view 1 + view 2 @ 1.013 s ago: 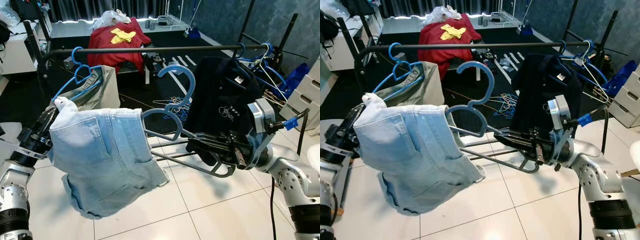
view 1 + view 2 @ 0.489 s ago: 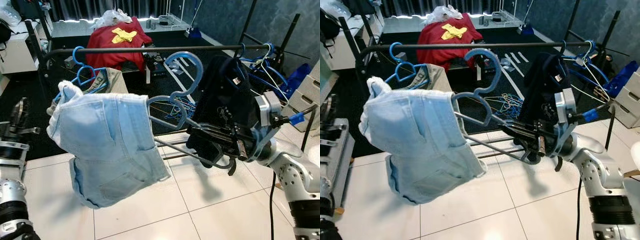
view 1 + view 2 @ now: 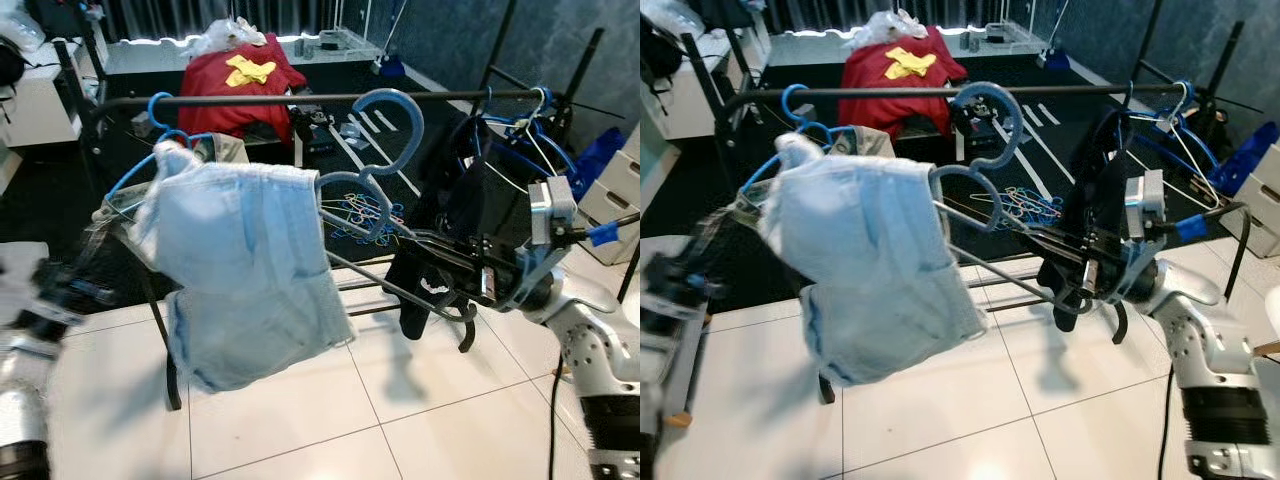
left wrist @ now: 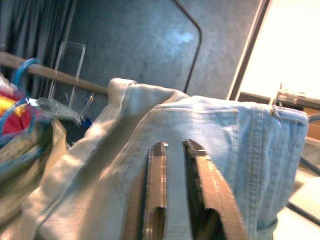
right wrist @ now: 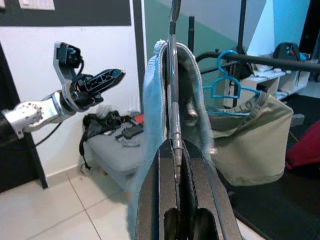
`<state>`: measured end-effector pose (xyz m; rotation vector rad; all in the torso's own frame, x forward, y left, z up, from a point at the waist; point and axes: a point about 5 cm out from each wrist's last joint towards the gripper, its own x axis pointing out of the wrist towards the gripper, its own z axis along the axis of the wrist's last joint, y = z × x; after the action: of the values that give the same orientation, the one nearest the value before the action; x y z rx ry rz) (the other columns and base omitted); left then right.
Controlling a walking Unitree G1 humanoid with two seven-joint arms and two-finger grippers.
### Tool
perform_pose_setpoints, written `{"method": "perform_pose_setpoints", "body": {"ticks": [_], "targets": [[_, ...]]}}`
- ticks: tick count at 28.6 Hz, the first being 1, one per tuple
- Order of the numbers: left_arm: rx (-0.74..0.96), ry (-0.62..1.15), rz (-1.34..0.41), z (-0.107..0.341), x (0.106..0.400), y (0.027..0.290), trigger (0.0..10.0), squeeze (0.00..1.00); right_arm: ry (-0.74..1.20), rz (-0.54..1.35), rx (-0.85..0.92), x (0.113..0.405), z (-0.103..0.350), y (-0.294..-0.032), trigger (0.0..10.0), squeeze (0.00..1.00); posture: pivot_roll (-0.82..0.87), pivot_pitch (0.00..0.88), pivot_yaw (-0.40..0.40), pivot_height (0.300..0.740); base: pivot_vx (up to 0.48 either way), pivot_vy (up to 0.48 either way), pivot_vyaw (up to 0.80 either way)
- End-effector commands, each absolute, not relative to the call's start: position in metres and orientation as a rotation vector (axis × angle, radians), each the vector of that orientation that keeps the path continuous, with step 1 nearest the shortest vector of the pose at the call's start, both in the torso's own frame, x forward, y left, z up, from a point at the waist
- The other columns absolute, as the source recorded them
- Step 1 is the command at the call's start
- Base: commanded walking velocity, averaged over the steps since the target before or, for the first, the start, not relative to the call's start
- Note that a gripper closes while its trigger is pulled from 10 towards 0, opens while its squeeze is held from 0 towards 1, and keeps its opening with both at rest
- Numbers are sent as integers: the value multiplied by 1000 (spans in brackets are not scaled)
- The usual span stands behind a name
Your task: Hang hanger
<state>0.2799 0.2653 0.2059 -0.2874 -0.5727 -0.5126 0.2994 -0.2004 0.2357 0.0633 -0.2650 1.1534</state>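
The blue hanger (image 3: 372, 150) with denim shorts (image 3: 245, 265) has been raised toward the rail (image 3: 300, 99), clamped by the right gripper (image 3: 455, 262). The left gripper (image 5: 107, 79) has been drawn off, its fingers slightly parted and holding nothing; hooking remains.

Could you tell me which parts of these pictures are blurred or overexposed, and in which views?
Eye views: the left gripper and its arm smear with motion blur, while the shorts, the hanger and the right gripper are fairly sharp. Left wrist view: soft all over, with a washed-out bright patch at one corner. Right wrist view: the shorts are smeared by motion.
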Motion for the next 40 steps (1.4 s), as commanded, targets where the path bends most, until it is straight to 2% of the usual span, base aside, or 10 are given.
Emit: {"method": "perform_pose_setpoints", "body": {"ticks": [1, 12, 18, 21, 22, 26, 27, 28, 29, 40], "targets": [[-242, -630, -464, 214, 280, 258, 10000, 1000, -344, 1144, 51, 300, 247, -202, 0, 0, -169, 50, -29, 740, 0, 0, 0], [-202, -541, -244, 198, 295, 189, 10000, 1000, -359, 1172, 71, 301, 250, -195, 0, 0, -194, 73, -19, 740, 0, 0, 0], [-158, -486, -179, 188, 292, 178, 10000, 1000, -370, 1175, 76, 299, 252, -192, 0, 0, -195, 88, -18, 740, 0, 0, 0], [-120, -475, -134, 185, 293, 177, 10000, 808, -374, 1193, 88, 297, 252, -189, 0, 0, -195, 88, -17, 740, 0, 0, 0], [-109, -480, -116, 185, 294, 177, 10000, 557, -375, 1199, 92, 296, 252, -189, 0, 0, -194, 90, -15, 740, 0, 0, 0], [-98, -489, -96, 186, 295, 176, 10000, 557, -376, 1202, 95, 296, 252, -188, 0, 0, -194, 90, -15, 740, 0, 0, 0], [-97, -495, -80, 187, 295, 176, 6392, 306, -377, 1202, 97, 296, 252, -188, 0, 0, -194, 93, -13, 740, 0, 0, 0], [-97, -495, -80, 187, 295, 176, 6392, 306, -377, 1202, 97, 296, 252, -188, 0, 0, -194, 93, -13, 740, 0, 0, 0], [-111, -495, -78, 188, 296, 175, 0, 12, -377, 1205, 99, 295, 252, -188, 0, 0, -195, 94, -12, 740, 0, 0, 0], [-132, -500, -90, 190, 296, 169, 0, 0, -371, 1211, 106, 294, 251, -186, 0, 0, -192, 99, -13, 740, 0, 0, 0]]}}
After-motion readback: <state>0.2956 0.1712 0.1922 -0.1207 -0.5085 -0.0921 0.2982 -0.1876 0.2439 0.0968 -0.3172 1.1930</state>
